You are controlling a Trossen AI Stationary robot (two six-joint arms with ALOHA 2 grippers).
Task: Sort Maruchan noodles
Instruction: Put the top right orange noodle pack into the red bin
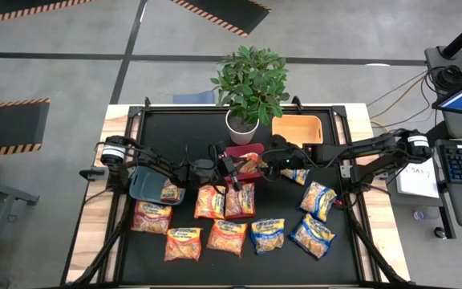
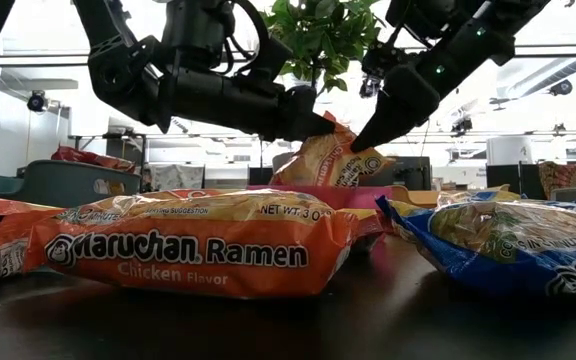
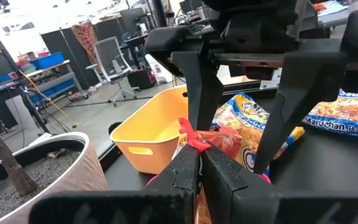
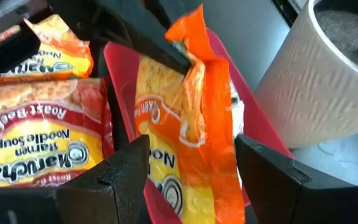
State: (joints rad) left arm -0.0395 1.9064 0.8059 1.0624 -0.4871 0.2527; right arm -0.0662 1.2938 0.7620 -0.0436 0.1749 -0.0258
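My left gripper is shut on an orange Maruchan noodle packet that stands in the red bin at mid-table. My right gripper is open and slants down at the same packet from the right. One of its fingers stands on each side of the packet's upper part. Several more orange and blue packets lie flat on the black mat in front of the bin. My left gripper pinches the packet's upper crimped corner between its two shut fingers. The fingers come level from the table's left. The packet stands tilted below the hold, its lower end down inside the red bin. My right gripper: I cannot tell whether its fingers touch the packet.
A white plant pot stands just behind the red bin, with an orange bin to its right. A grey-blue bin sits at the left under my left arm, a packet at its edge.
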